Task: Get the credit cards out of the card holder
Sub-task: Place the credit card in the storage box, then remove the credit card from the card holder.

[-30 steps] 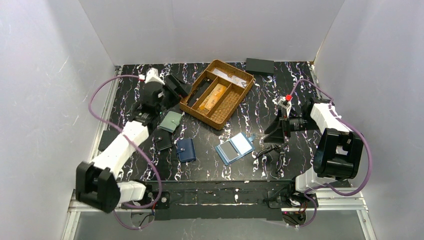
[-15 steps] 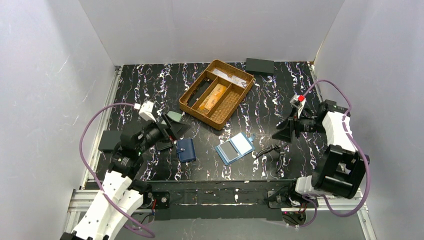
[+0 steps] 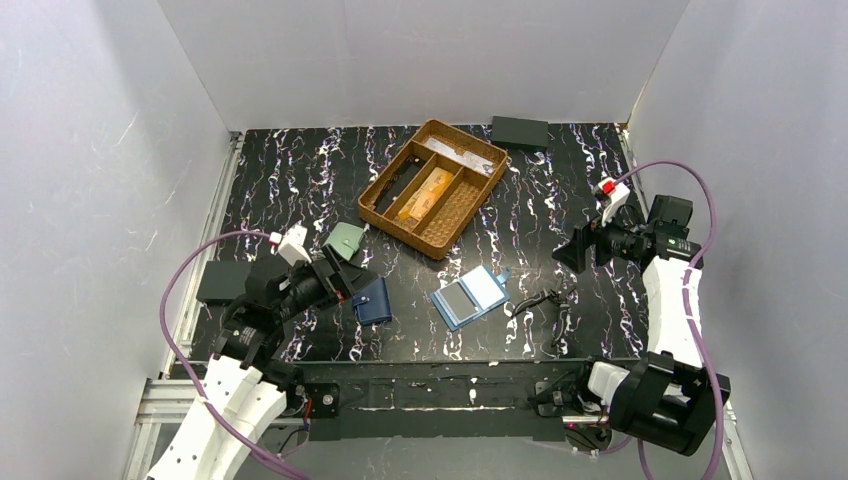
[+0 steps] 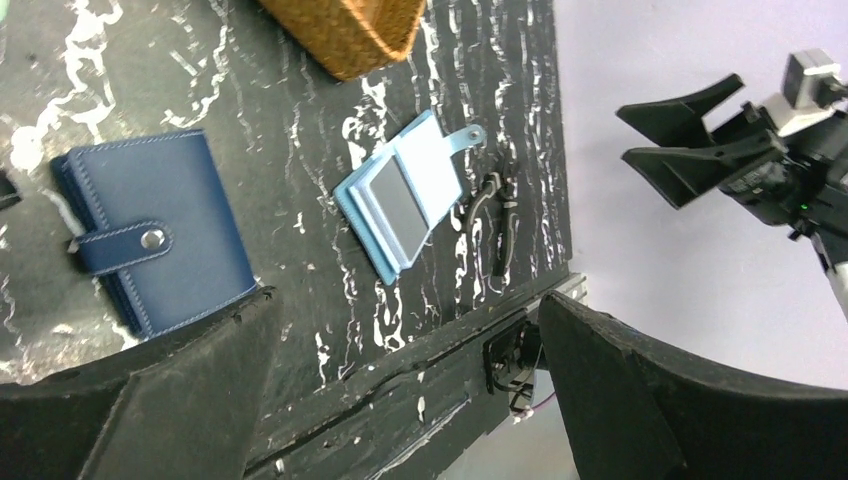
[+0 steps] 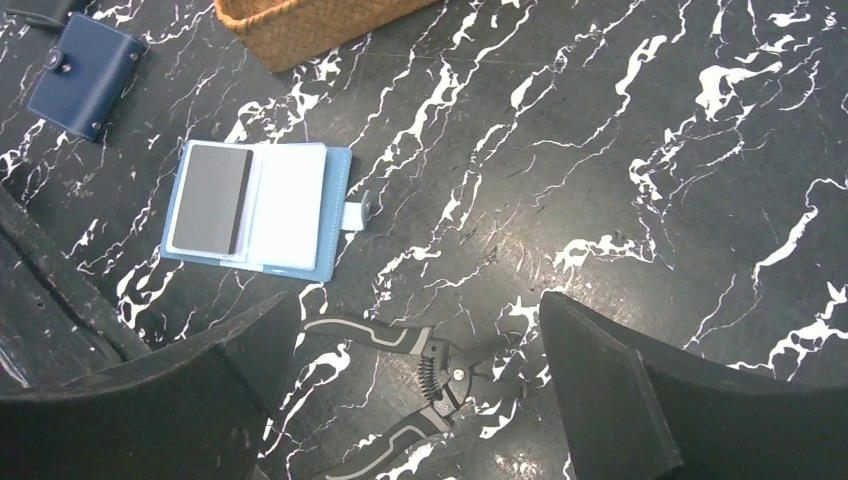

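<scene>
The light blue card holder (image 3: 469,297) lies open and flat on the table at front centre, showing a grey panel and a pale panel; no card shows in it. It also shows in the left wrist view (image 4: 405,195) and the right wrist view (image 5: 255,205). Flat orange-gold cards (image 3: 421,194) lie in the wicker basket's middle compartment. My left gripper (image 3: 343,283) (image 4: 405,330) is open and empty, left of the holder. My right gripper (image 3: 567,252) (image 5: 418,310) is open and empty, to the holder's right.
The wicker basket (image 3: 470,207) stands at back centre. A navy wallet (image 3: 373,300) (image 4: 150,245) (image 5: 85,75) and a pale green wallet (image 3: 347,240) lie left of the holder. Black pliers (image 3: 540,300) (image 5: 420,375) (image 4: 497,215) lie right of it. Black boxes sit at the back (image 3: 520,131) and far left (image 3: 218,282).
My left arm has drawn back from beside the basket to the near left, by the navy wallet. My right arm has swung back to the right, away from the holder.
</scene>
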### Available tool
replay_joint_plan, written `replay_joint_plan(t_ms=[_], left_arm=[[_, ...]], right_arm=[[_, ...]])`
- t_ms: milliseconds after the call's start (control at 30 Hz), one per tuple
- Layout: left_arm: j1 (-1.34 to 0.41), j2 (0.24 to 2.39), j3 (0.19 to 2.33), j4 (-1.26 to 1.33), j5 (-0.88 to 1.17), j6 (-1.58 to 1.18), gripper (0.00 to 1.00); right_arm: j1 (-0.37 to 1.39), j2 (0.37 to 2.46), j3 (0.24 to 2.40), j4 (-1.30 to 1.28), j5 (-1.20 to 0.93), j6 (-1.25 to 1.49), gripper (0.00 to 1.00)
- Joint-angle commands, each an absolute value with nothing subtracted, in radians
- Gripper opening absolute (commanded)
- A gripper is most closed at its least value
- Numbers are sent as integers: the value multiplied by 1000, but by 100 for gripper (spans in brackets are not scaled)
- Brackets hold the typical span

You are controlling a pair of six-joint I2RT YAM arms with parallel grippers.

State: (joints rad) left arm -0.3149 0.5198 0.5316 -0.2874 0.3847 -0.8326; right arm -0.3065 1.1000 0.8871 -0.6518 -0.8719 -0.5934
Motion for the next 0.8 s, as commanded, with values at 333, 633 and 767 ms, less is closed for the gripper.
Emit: replay_joint_plan(t_ms=[333,633,767], left_arm=[[-307,469,490,-366,404,-884,98],[-308,463,466,-325,511,-865,98],[-308,513,451,-285,603,-864,98]], right_arm=[[-310,1055,958,-649,-862,-501,98],[-310,1042,934,-670,-954,-518,98],[-310,1056,931,-748,-1015,-641,98]])
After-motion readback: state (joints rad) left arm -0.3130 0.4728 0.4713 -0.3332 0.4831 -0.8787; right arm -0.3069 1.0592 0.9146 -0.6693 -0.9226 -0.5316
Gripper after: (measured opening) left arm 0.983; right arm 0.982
